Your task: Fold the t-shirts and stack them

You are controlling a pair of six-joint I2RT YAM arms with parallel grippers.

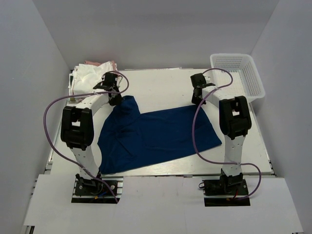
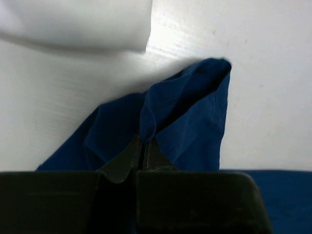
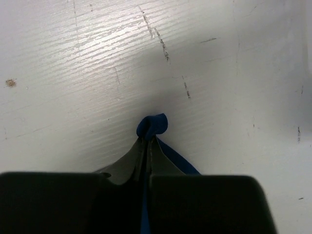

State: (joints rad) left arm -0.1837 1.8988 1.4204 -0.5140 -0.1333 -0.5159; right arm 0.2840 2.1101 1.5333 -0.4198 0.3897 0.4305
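Logging grips: my left fingers (image 2: 124, 163) pinch a fold of the navy blue cloth t-shirt (image 1: 161, 134), right fingers (image 3: 129, 163) its corner, on white counter (image 1: 161, 83).

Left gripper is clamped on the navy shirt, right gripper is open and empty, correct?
Not quite: the right gripper is shut on a corner of the navy shirt, as the right wrist view shows. The left gripper is clamped on it, as you said.
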